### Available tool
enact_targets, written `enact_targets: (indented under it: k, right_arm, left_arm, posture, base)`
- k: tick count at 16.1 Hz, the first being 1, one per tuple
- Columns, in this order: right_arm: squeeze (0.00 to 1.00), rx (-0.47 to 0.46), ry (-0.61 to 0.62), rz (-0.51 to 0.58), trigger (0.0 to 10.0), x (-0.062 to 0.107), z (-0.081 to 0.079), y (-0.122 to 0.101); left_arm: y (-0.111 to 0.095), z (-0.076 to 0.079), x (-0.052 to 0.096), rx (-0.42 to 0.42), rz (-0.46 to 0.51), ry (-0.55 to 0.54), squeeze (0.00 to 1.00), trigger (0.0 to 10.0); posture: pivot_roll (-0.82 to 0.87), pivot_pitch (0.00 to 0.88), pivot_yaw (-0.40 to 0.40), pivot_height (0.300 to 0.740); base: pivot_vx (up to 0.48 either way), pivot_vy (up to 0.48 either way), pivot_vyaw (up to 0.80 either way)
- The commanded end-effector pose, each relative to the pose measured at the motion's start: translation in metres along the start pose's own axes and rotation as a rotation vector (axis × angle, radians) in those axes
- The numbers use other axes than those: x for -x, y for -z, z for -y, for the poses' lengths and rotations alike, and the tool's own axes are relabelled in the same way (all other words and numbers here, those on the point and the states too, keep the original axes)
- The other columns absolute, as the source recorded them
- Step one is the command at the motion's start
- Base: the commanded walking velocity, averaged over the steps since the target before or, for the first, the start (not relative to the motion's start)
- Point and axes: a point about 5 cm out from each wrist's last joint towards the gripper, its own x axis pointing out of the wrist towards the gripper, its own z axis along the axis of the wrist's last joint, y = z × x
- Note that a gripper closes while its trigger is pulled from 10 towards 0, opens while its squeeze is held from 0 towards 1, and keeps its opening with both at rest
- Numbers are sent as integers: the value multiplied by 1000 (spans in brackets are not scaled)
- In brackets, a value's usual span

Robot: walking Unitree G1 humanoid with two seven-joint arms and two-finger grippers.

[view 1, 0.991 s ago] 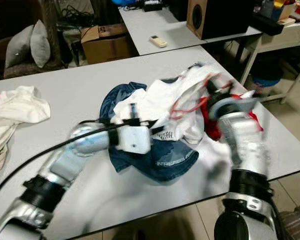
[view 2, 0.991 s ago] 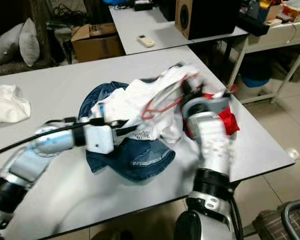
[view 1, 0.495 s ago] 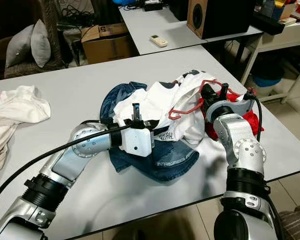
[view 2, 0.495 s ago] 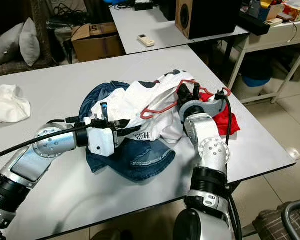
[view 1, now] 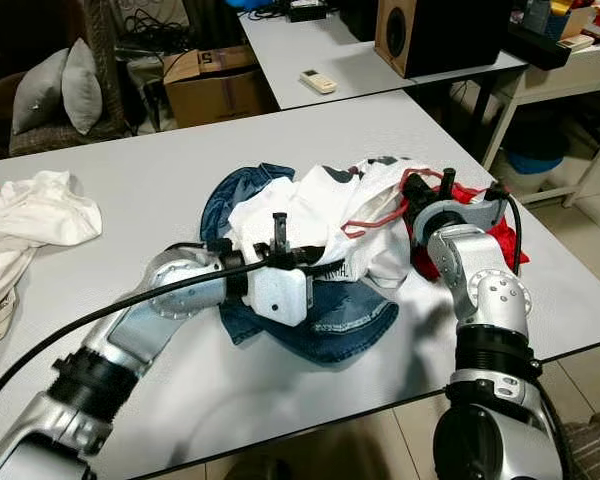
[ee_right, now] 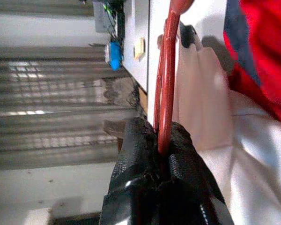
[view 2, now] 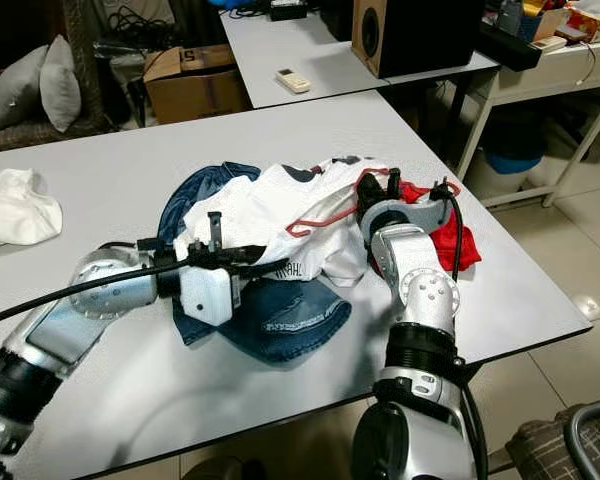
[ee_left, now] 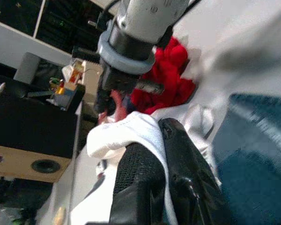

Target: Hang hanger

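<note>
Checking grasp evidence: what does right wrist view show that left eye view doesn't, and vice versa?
Right wrist view: the right hand shut on the red hanger, wire pinched between its fingers.

Left eye view: the left hand at the white shirt, the denim garment, the grey table.

Both: red hanger, white shirt, red cloth.
</note>
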Motion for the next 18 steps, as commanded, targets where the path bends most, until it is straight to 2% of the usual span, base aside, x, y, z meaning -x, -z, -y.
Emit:
enact_targets:
  k: [1,5,8,10,12,14,18]
  right_arm:
    - [0,34,-16,-4,10000,1,-8,1]
    - [0,40,-28,-15,10000,14,-6,1]
    - [0,30,4,1,10000,18,5,-2]
    - [0,-25,4,14,10000,17,6,-1]
    - [0,-74,-30,13,10000,12,-1,2]
    - [0,-101,-59,14,10000,9,-10,3]
    - [0,-106,-56,14,10000,4,-11,2]
  left_arm:
    - [0,-5,0,-45,-5,-3,0,0]
    - [17,-20,5,-93,-86,-54,0,0]
    - [15,-30,7,-129,-51,-98,0,0]
    - [6,-23,3,-134,10,-61,0,0]
    - [3,-9,-2,-127,45,-6,0,0]
    - [2,-3,-5,-121,54,9,0,0]
    - [1,-2,-6,-116,64,14,0,0]
  posture:
    - [80,14,105,740]
    - [69,1,111,740]
    - [65,0,115,740]
    - [70,0,113,740]
    - [75,0,113,740]
    - [78,0,112,740]
    - [88,0,107,740]
  base:
    - [0,0,0]
    - [0,0,0]
    - [0,0,0]
    - [0,0,0]
    - [0,0,0]
    - [0,0,0]
    - [0,0,0]
